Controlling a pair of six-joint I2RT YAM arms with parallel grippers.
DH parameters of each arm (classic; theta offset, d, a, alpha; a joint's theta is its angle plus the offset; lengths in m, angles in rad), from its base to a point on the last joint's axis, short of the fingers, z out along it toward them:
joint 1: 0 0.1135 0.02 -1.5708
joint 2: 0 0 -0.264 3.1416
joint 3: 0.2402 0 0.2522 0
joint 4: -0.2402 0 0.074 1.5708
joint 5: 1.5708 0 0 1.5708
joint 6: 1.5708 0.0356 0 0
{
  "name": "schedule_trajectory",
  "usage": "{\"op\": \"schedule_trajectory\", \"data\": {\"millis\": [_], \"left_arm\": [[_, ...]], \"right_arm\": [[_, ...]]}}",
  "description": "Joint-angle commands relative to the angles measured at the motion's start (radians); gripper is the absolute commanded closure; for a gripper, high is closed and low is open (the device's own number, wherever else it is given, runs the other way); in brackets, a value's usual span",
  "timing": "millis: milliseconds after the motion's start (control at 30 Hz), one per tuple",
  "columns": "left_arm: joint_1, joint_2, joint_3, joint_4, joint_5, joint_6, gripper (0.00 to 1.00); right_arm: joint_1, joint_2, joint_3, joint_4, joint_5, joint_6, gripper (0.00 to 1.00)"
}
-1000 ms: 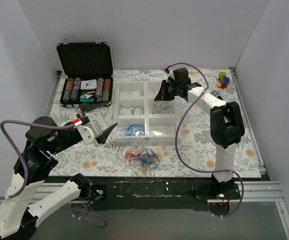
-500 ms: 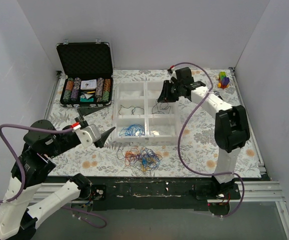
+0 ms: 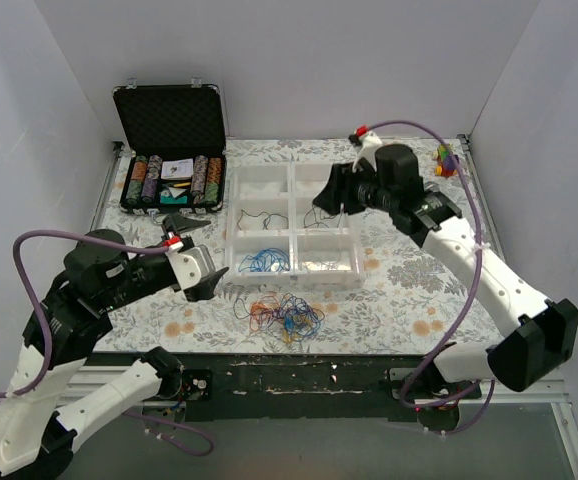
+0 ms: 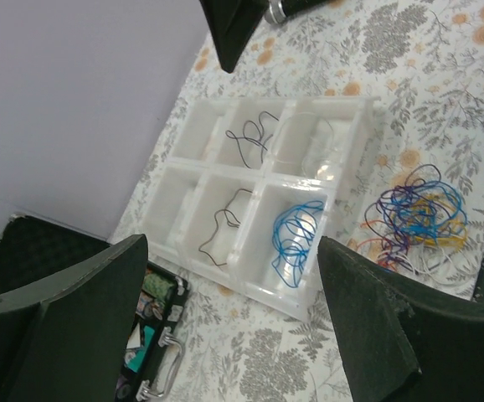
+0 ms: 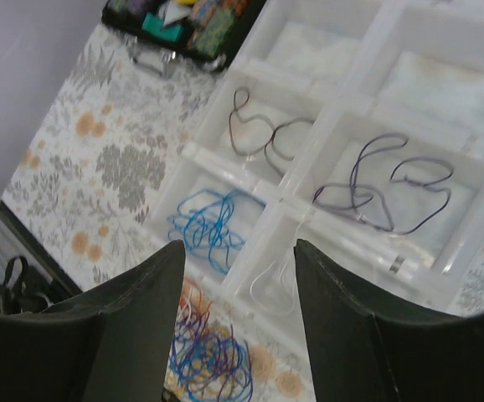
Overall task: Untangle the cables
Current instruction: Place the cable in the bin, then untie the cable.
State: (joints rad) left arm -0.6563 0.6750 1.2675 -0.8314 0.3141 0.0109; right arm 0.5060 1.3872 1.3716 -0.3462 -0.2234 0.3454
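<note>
The cables lie as a loose tangle (image 3: 284, 315) of blue, orange, yellow and red wires on the floral cloth, just in front of a white divided tray (image 3: 291, 232). The left wrist view shows the tangle (image 4: 418, 209), and it also appears low in the right wrist view (image 5: 213, 360). Inside the tray are a bunch of blue cables (image 3: 264, 262) (image 5: 208, 226), black wires (image 5: 393, 188) (image 5: 263, 134) and a pale wire (image 5: 275, 280). My left gripper (image 3: 201, 252) (image 4: 232, 243) hangs open and empty left of the tray. My right gripper (image 3: 329, 195) (image 5: 239, 247) is open and empty above the tray's far right part.
An open black case (image 3: 169, 140) with poker chips stands at the back left, close to the tray. A small coloured block toy (image 3: 448, 158) sits in the back right corner. White walls close in the table on three sides.
My right gripper has opened and its arm has swung out to the right, lifting off the tray. The left gripper has come slightly nearer and opened a little wider.
</note>
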Motion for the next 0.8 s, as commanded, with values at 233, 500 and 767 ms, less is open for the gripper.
{"op": "schedule_trajectory", "data": {"millis": [233,500,767], "left_arm": [[0.006,0.002,-0.08,-0.123,0.059,-0.015,0.17],[0.004,-0.031,-0.206,-0.08,0.1,0.026,0.17],[0.004,-0.043,-0.33,-0.008,0.14,-0.054,0.18]], "right_arm": [[0.328,-0.171,-0.476,0.139,0.246,0.093,0.36],[0.374,-0.157,-0.506,0.214,0.231,0.127,0.43],[0.503,-0.169,-0.591,0.294,0.249,0.17,0.44]]}}
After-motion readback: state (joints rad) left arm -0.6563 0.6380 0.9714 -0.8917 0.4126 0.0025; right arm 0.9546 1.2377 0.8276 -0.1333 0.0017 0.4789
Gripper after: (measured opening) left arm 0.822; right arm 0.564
